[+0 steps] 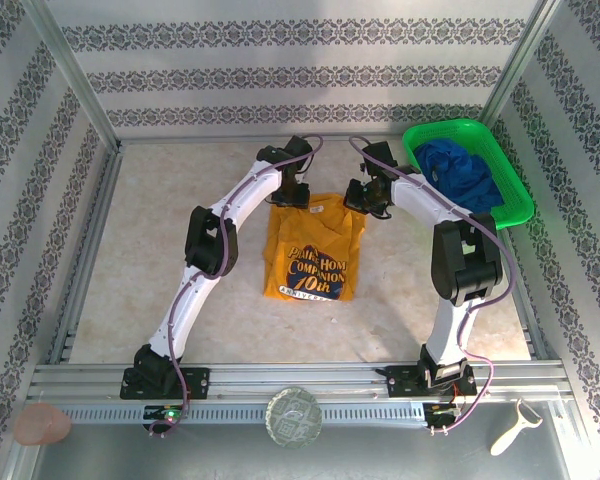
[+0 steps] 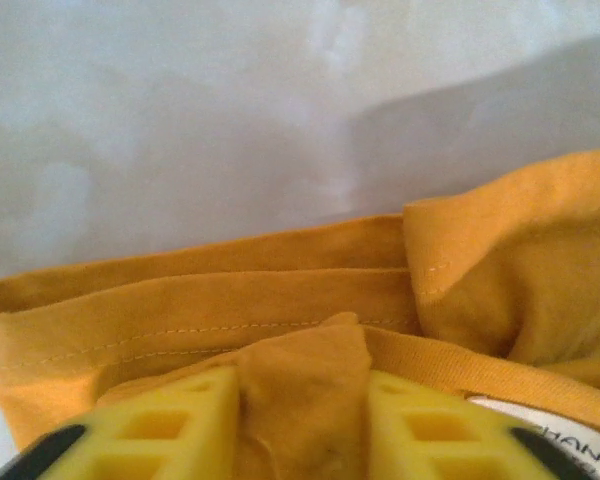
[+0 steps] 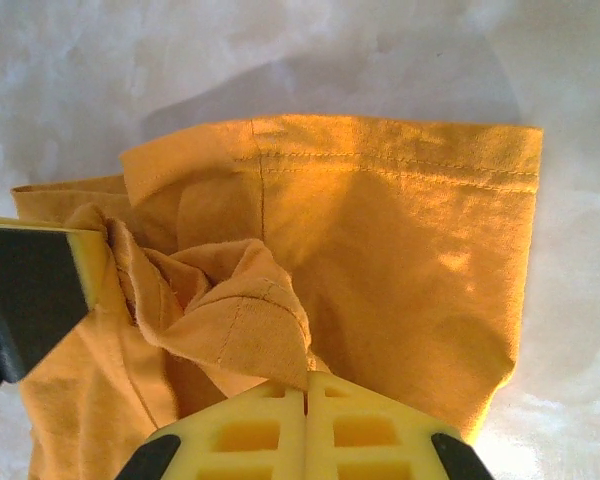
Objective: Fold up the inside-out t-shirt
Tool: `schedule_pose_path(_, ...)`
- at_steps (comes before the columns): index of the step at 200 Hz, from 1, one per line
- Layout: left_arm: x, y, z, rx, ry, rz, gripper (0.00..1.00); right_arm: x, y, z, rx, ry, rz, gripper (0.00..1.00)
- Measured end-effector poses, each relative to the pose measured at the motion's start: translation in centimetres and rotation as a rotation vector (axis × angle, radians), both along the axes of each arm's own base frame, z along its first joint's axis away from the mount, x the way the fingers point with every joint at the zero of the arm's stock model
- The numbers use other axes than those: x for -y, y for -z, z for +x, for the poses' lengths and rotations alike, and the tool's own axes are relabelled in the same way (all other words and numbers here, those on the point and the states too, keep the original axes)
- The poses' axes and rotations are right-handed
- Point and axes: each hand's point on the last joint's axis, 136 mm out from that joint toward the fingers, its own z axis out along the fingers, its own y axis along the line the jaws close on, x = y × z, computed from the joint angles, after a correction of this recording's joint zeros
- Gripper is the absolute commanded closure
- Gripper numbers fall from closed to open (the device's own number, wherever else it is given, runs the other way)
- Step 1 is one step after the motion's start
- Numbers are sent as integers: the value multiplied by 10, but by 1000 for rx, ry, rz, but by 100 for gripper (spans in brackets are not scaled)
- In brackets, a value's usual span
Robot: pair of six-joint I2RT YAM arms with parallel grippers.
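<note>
Risk: I hold bunched shirt (image 1: 310, 265) folds in left tool (image 2: 302, 405) and right tool (image 3: 305, 395); thin pinches may slip, creasing the fold.

— What does the bench (image 1: 160, 270) look like?
— Pale and mottled, with walls on three sides.
— And what's lying on it?
— The t-shirt (image 1: 313, 255), mustard yellow, lies near the middle with its print facing up (its far edge is bunched, not flat).
— Anything else?
— A green basket (image 1: 517, 198) sits in the far right corner, not touching the shirt.
</note>
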Motion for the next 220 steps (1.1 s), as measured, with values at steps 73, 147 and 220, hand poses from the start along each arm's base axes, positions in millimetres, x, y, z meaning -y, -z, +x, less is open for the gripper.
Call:
schedule_pose_path(73, -21, -9, 3, 48, -54, 89, 100, 16, 3, 5, -10, 50, 20, 100)
schedule_pose_path(147, -79, -75, 16, 210, -260, 27, 100, 22, -5, 16, -12, 108, 92, 100)
schedule_pose_path(220, -89, -36, 31, 195, -350, -40, 100, 18, 15, 44, -47, 157, 127, 100)
